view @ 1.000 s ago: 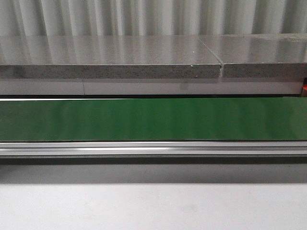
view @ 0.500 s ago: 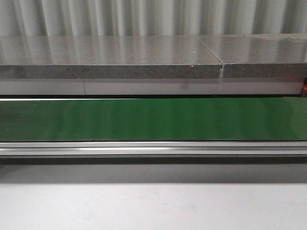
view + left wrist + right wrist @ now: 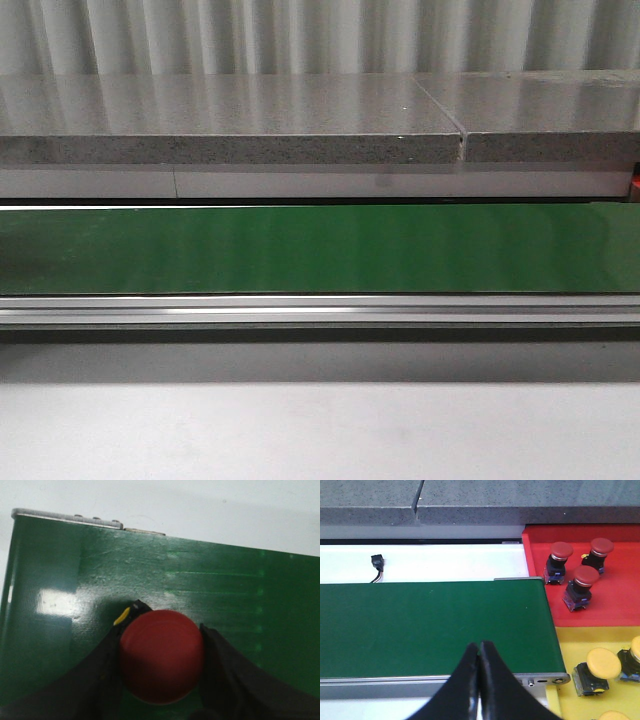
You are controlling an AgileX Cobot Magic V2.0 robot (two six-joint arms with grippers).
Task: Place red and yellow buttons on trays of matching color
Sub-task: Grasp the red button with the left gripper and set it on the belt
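Observation:
In the left wrist view a red button (image 3: 161, 655) fills the space between my left gripper's (image 3: 161, 647) black fingers, which are shut on its cap just above the green belt (image 3: 225, 595); a yellow bit of its base shows at one side. My right gripper (image 3: 479, 647) is shut with nothing in it, over the belt's near edge (image 3: 420, 625). Beyond the belt's end lie the red tray (image 3: 615, 610) holding three red buttons (image 3: 581, 582) and the yellow tray (image 3: 570, 645) holding yellow buttons (image 3: 600, 666). Neither gripper shows in the front view.
The front view shows the bare green belt (image 3: 320, 248), its aluminium rail (image 3: 320, 312), a grey stone ledge (image 3: 230, 125) behind, and white table (image 3: 320, 430) in front. A small black connector (image 3: 377, 562) lies on the white surface beyond the belt.

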